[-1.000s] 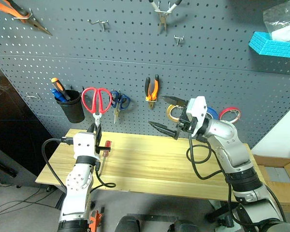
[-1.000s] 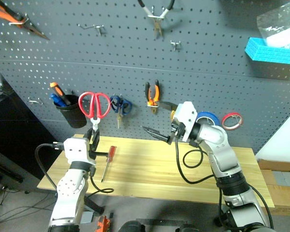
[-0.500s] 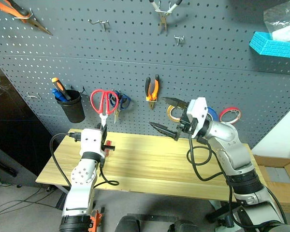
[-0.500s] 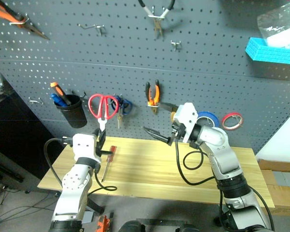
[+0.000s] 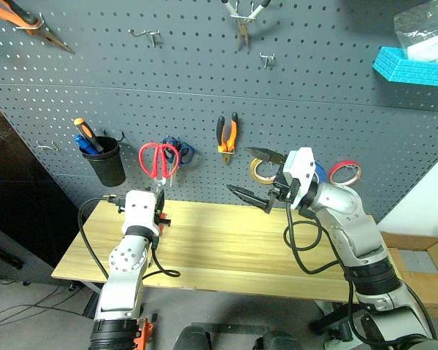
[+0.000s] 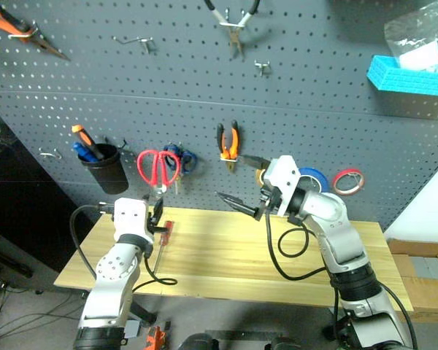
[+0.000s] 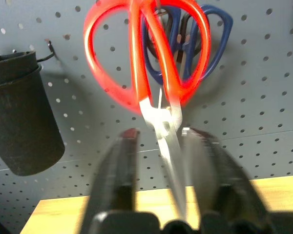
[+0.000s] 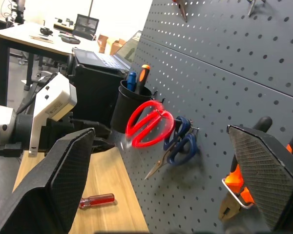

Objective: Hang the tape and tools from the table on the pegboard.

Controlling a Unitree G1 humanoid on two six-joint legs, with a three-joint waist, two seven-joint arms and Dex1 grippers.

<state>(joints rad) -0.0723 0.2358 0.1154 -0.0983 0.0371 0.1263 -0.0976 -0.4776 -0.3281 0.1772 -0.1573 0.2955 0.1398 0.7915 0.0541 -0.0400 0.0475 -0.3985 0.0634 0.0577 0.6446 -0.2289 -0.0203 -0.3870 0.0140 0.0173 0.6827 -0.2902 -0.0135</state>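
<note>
The red-handled scissors [image 5: 158, 159] hang on the pegboard [image 5: 314, 95], overlapping the blue-handled scissors [image 5: 181, 152]. My left gripper [image 7: 158, 131] is just below them. It is open, and the scissors' blades [image 7: 167, 139] hang between its parted fingers. The orange-and-black pliers [image 5: 228, 135] hang further right. The blue tape [image 5: 319, 172] hangs behind my right gripper [image 5: 251, 175], which is held above the table [image 5: 226, 248], open with nothing in it. The red-handled screwdriver [image 6: 163, 235] lies on the table beside my left hand.
A black cup [image 5: 106, 160] with orange and blue screwdrivers hangs left of the scissors. A yellow roll [image 5: 260, 172] and a red roll [image 5: 346, 172] flank the blue tape. More pliers [image 5: 241, 18] hang higher up. A blue bin [image 5: 412, 65] sits at the upper right.
My left gripper carried the red scissors right and toward the pegboard, beside the blue scissors, and its fingers have parted from the blades. The right arm has stayed still.
</note>
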